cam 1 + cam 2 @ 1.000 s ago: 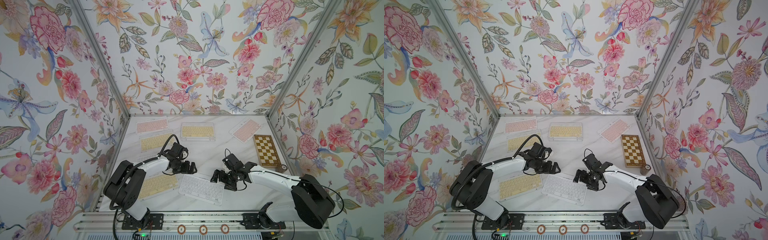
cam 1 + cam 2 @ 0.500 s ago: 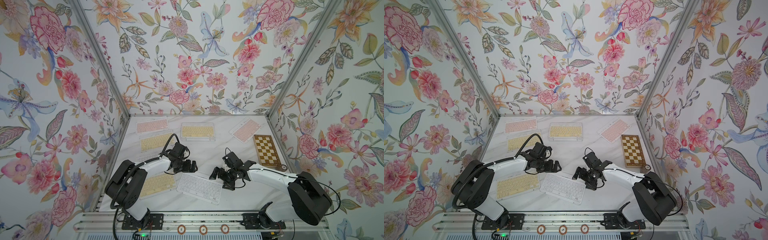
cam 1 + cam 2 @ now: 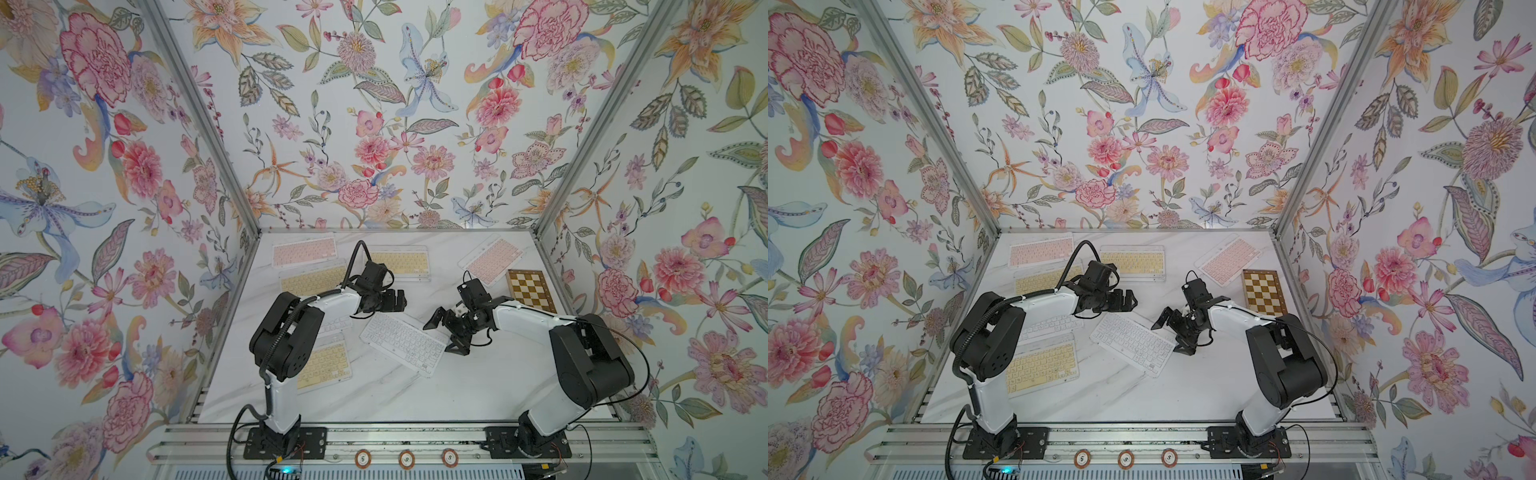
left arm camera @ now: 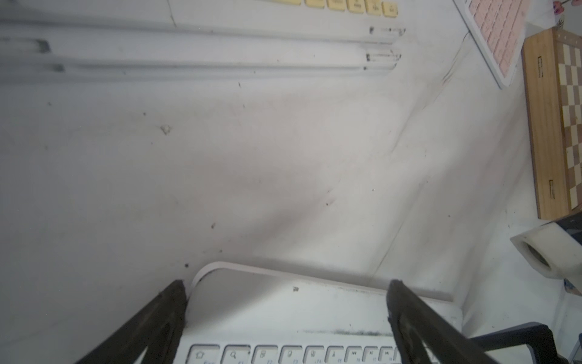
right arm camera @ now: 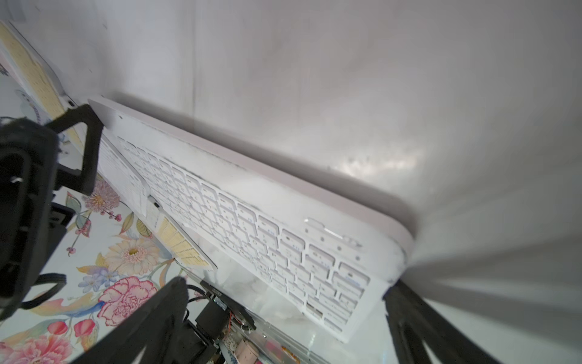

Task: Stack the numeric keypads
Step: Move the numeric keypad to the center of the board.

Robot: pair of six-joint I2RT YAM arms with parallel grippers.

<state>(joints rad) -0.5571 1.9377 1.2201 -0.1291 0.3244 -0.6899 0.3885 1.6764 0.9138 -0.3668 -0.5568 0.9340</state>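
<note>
The thin white rectangular keypad with white keys [image 3: 402, 344] lies flat at the middle of the pale marbled table [image 3: 478, 386], its long axis running from 10 to 4 o'clock. My left gripper [image 4: 287, 282] hovers over its 10 o'clock end, jaws spread, holding nothing. My right gripper [image 3: 444, 336] sits at its 3 o'clock end, jaws wide around one corner, not clamped.

I judge the step to be pushing this keypad away from me across the table. To lift it later, I should get one finger under the thin edge, pinch the frame rather than the keys, and keep it level.

A second white keypad [image 3: 338, 324] at 9 o'clock, partly under my left arm, and a yellow-keyed keypad [image 3: 326, 365] at 7 o'clock look like the nearest bases; I should square the edges before letting go. The brown-and-cream wooden chessboard [image 3: 532, 291] at 2 o'clock is no part of the stack
</note>
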